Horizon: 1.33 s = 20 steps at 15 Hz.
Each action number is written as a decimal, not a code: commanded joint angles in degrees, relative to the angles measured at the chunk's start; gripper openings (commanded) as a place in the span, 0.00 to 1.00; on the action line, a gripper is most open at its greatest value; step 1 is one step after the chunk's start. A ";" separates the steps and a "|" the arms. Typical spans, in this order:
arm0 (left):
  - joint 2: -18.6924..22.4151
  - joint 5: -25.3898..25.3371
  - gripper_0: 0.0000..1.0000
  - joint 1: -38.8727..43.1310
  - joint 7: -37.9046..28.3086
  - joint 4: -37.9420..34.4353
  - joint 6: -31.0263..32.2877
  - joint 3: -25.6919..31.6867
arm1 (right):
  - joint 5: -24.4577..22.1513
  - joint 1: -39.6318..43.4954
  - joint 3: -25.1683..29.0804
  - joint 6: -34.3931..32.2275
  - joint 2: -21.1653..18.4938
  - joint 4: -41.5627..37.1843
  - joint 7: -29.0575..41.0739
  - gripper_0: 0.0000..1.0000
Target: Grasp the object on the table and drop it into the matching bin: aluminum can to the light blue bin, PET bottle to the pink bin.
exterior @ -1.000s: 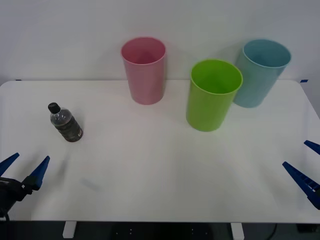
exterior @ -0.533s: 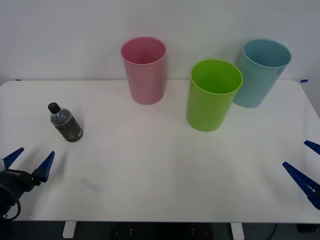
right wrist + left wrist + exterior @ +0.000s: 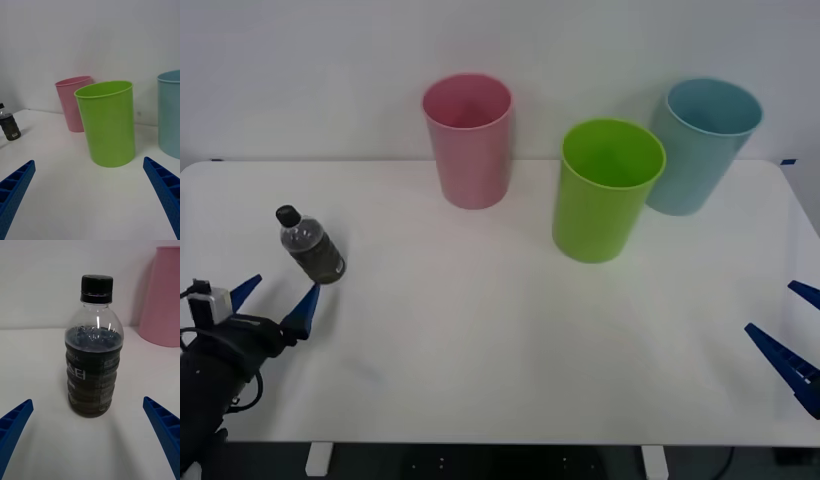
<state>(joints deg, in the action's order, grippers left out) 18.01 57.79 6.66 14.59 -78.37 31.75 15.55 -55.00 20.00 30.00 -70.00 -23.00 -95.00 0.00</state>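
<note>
At the surface's (image 3: 480,330) front left corner, the left hand (image 3: 275,297) is hovering low with its two blue fingers (image 3: 305,303) spread wide apart, grasping nothing. It is pointing toward the PET bottle (image 3: 311,246), which is standing upright just beyond the fingertips, near the surface's left edge and apart from both fingers. In the left wrist view the PET bottle (image 3: 94,348) is sitting centred between the spread fingers (image 3: 164,431), its black cap on top, its upper body clear and its lower body dark, with a ribbed label wrapping the lower part.

Farther along, the pink bin (image 3: 469,140) is standing upright near the surface's back edge, left of the middle, well apart from the bottle. Next, the lime green bin (image 3: 605,189) is standing right of the middle, a little nearer the front than its neighbours. Just behind it and to its right, the light blue bin (image 3: 700,145) is standing near the back right corner, its side partly overlapped by the green one from the front view; whether they are touching cannot be told.

At the surface's front right edge, the right hand (image 3: 790,335) is waiting with its blue fingers (image 3: 778,356) held wide apart and unloaded. The right wrist view is looking across the white surface (image 3: 75,187) at the lime green bin (image 3: 108,123), with the pink bin (image 3: 73,103) behind it.
</note>
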 commanded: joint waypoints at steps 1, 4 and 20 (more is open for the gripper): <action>-1.76 1.19 1.00 -2.27 0.27 1.29 -1.07 0.00 | 0.00 0.00 0.00 0.00 0.00 0.00 0.00 1.00; -1.76 1.54 1.00 -6.14 1.58 5.33 -1.16 0.27 | 0.00 0.00 0.00 0.00 0.00 0.00 0.00 1.00; -2.28 5.67 1.00 -17.65 3.78 16.23 -3.01 1.50 | 0.00 0.00 0.00 0.00 0.00 0.00 0.00 1.00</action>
<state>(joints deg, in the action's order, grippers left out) 15.75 63.44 -10.96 18.33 -62.13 28.83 17.16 -55.00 20.00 30.00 -70.00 -23.00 -95.00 0.00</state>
